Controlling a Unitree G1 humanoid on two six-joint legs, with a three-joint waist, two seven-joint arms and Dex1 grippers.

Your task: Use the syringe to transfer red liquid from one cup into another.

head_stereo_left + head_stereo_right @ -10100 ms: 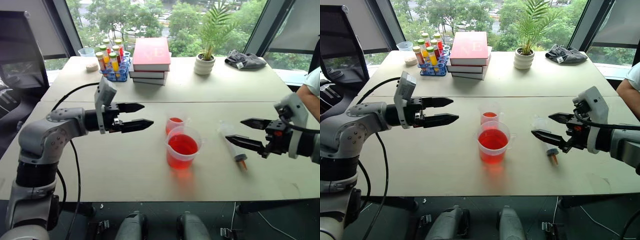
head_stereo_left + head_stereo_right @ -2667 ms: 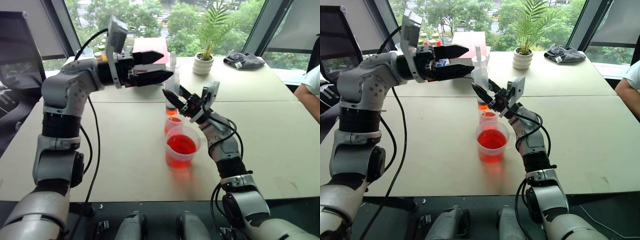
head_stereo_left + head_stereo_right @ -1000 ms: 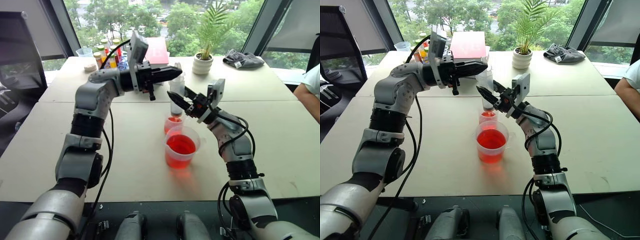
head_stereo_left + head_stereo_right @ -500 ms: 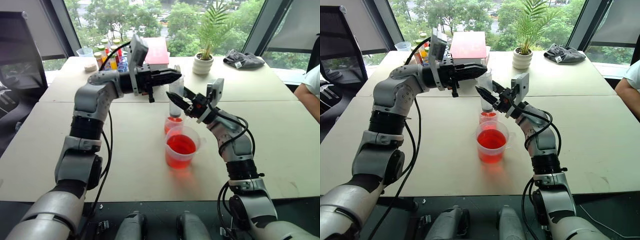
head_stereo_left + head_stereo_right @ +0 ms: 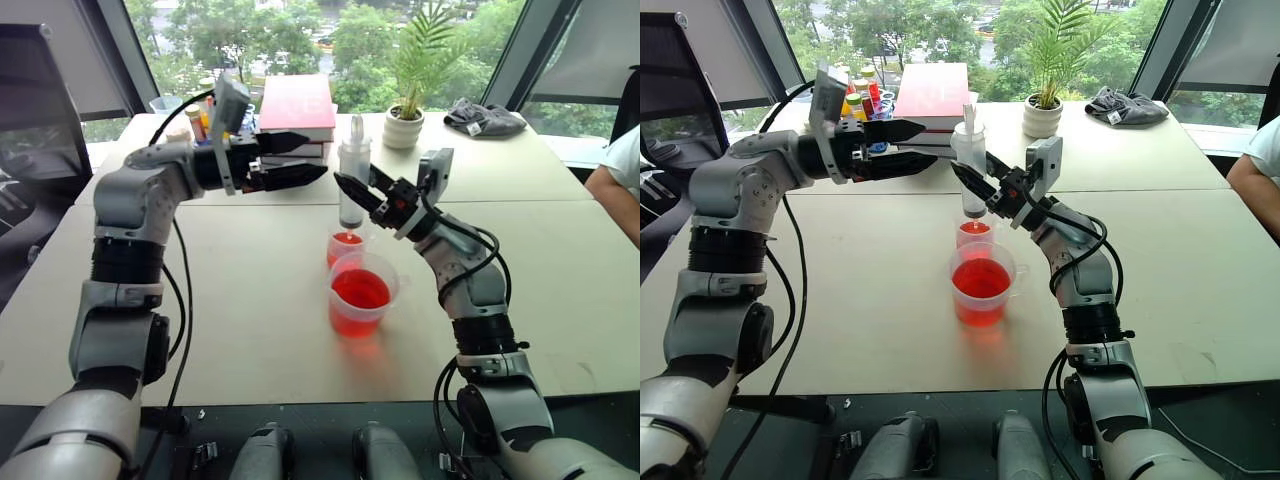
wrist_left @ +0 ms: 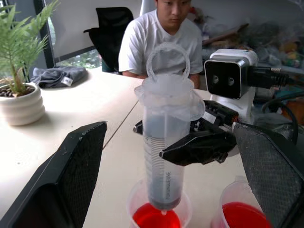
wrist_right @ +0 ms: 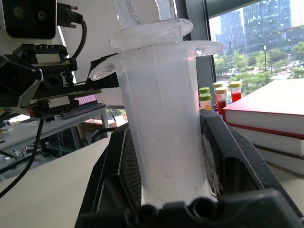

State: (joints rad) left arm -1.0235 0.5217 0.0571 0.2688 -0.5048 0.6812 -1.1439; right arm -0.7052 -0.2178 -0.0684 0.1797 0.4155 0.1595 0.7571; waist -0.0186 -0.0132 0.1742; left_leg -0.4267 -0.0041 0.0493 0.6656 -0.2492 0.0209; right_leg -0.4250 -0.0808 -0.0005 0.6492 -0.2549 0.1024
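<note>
The clear syringe [image 5: 351, 165] stands upright with its plunger pushed in, its tip just above the smaller cup [image 5: 345, 246], which holds red liquid [image 6: 156, 219]. My right gripper [image 5: 354, 182] is shut on the syringe barrel [image 7: 164, 133]. The larger cup [image 5: 360, 296] of red liquid stands just in front of the small one. My left gripper [image 5: 317, 152] is open, level, a short way left of the syringe top, holding nothing; its fingers [image 6: 71, 175] frame the syringe in the left wrist view.
A stack of books [image 5: 297, 110], a rack of capped tubes [image 5: 862, 100], a potted plant [image 5: 408, 125] and a grey cloth [image 5: 482, 118] sit at the table's far side. A person [image 5: 622, 165] sits at the right edge.
My left gripper, shut by the plunger top a second ago, has opened and drawn back to the left. The right gripper and the syringe have barely moved.
</note>
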